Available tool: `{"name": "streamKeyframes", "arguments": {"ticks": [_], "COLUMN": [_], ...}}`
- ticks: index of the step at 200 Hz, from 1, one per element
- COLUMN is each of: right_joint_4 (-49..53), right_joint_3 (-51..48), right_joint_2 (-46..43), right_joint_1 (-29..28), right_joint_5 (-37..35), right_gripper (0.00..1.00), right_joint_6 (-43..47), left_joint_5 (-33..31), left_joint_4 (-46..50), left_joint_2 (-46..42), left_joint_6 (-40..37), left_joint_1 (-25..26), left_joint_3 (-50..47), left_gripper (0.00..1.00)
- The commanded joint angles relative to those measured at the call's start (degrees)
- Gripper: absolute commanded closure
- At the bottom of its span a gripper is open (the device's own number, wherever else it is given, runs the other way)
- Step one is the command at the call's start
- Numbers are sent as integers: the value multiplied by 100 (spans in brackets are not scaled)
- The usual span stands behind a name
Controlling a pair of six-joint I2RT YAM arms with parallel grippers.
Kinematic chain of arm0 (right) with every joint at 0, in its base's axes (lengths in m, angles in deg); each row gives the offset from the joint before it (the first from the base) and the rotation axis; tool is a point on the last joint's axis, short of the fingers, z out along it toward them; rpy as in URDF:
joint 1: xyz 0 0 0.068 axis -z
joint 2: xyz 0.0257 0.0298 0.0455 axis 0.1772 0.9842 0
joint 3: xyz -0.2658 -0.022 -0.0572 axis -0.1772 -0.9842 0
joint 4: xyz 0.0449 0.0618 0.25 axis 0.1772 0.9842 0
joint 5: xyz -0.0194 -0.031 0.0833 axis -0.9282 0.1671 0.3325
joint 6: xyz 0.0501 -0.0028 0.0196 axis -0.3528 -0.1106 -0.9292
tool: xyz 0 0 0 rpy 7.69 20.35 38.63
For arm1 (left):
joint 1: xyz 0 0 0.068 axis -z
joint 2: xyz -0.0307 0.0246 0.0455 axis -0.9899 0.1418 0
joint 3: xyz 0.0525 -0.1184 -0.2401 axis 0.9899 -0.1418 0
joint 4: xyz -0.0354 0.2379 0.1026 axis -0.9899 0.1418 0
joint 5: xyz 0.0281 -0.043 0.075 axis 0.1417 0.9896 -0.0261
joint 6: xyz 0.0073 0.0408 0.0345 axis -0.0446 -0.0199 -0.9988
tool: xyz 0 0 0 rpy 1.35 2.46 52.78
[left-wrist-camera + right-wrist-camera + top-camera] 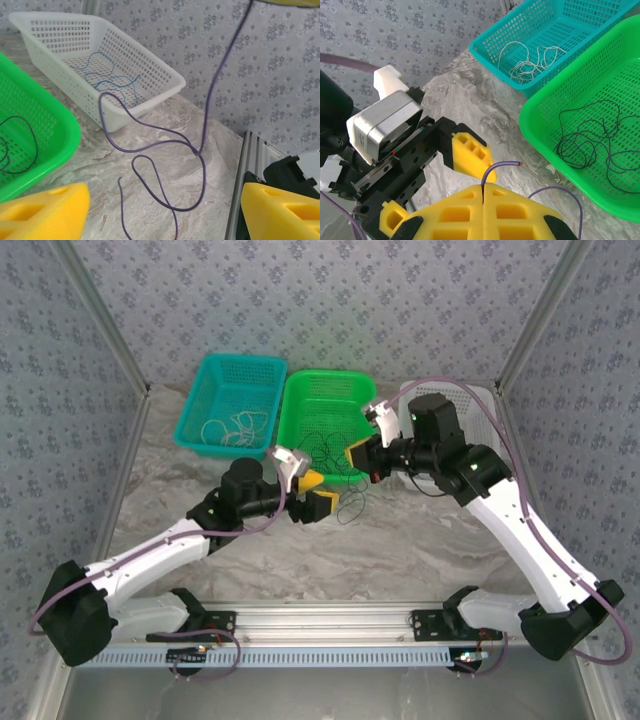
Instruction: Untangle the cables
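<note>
Presently, the right fingers [455,215] are pressed shut on one end of the purple cable [199,155]; its slack is draped down to the bench [100,165], looped ahead of and between the wide-spread left fingers [45,210], the nearer pair.

Teal basket [197,405], green basket [291,420], white basket [150,65], yellow fingers [45,210] and a purple cable [196,148] stand out (walls [320,300] grey floral).
</note>
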State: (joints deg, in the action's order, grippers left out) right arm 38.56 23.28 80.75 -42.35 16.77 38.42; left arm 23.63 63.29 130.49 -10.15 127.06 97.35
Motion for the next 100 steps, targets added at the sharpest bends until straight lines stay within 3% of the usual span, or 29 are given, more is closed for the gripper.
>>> {"name": "streamKeyframes", "arguments": {"ticks": [1,67,100], "right_joint_4": [30,-109,-193], "right_joint_3": [231,324,377], "right_joint_2": [-110,-104,-111], "right_joint_1": [60,140,156], "right_joint_5": [161,415,522], "right_gripper": [100,100,100], "right_joint_6": [-145,-371,-521], "left_joint_5": [315,-231,-203], "left_joint_4": [-22,274,411], "left_joint_2": [58,306,612], "left_joint_6": [-320,-783,-942], "left_joint_1": [158,480,524], "left_joint_3": [258,523,772], "left_gripper": [21,23,35]}}
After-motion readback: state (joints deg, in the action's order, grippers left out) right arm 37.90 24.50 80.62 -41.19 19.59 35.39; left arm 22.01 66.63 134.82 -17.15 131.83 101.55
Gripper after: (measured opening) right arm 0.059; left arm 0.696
